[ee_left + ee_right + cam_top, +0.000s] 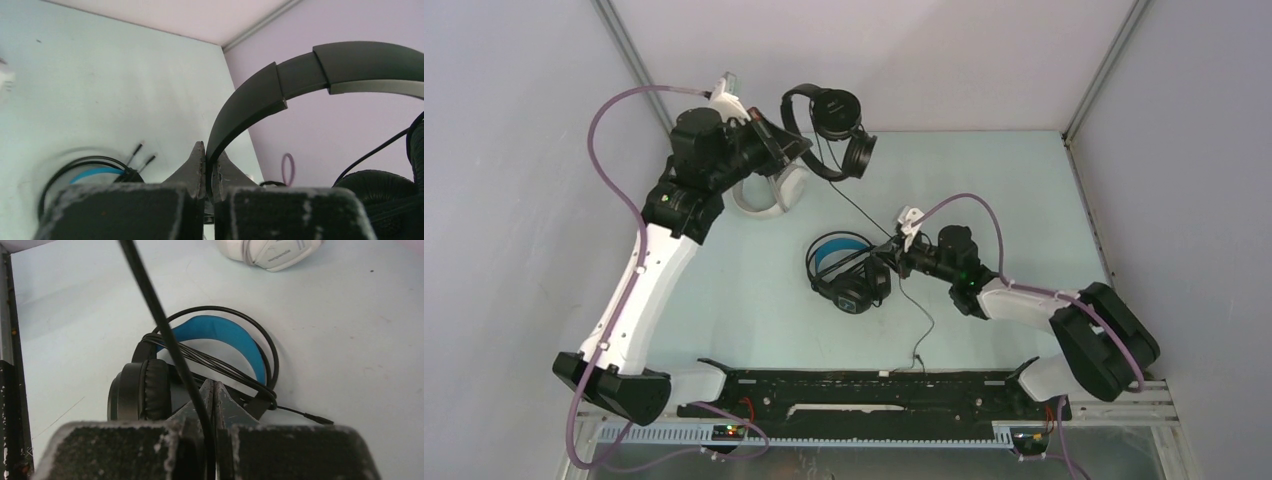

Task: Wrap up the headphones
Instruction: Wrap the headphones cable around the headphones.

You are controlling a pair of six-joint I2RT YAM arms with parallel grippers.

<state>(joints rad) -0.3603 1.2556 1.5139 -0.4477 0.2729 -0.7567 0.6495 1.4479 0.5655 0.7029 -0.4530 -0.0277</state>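
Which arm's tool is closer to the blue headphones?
Right. The right tool sits just beside the blue headphones, shut on a black cable. The left tool is far off at the back, pinching the black headphones' band.

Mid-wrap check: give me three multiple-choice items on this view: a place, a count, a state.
1. Where is the white headset? A) on the table by the left arm B) lifted in the air C) at the right arm's base
2. How many headsets show? A) two B) three C) four
3. The right fingers are: A) wide open B) shut on the black cable C) shut on a blue headband
Answers: 1 A, it lies beside the left arm; 2 B, the white one, a blue-lined headset, a slim black headset in the left fingers; 3 B, the wrist view shows the cable pinched.
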